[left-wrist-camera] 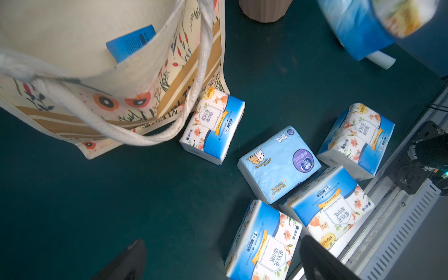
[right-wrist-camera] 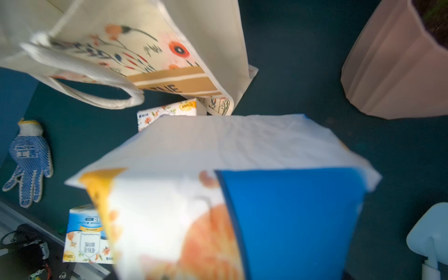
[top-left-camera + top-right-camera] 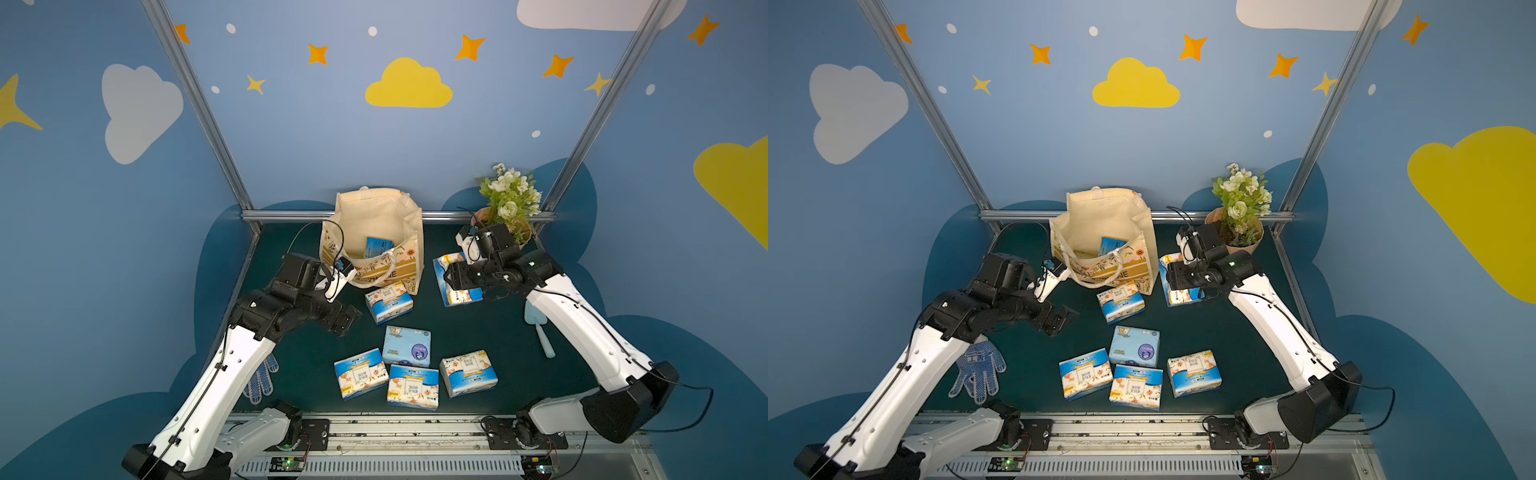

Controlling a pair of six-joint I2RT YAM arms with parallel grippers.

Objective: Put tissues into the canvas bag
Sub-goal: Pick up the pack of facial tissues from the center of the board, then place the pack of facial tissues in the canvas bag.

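Right wrist | right hand grips tissue pack | canvas bag nearby

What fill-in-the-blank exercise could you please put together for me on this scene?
1. The canvas bag holds just ___ tissue pack.
2. The right gripper is ___ on a floral pack.
3. The left gripper hangs ___ and empty.
4. The glove lies beside the ___ arm.
Missing words: one; shut; open; left.
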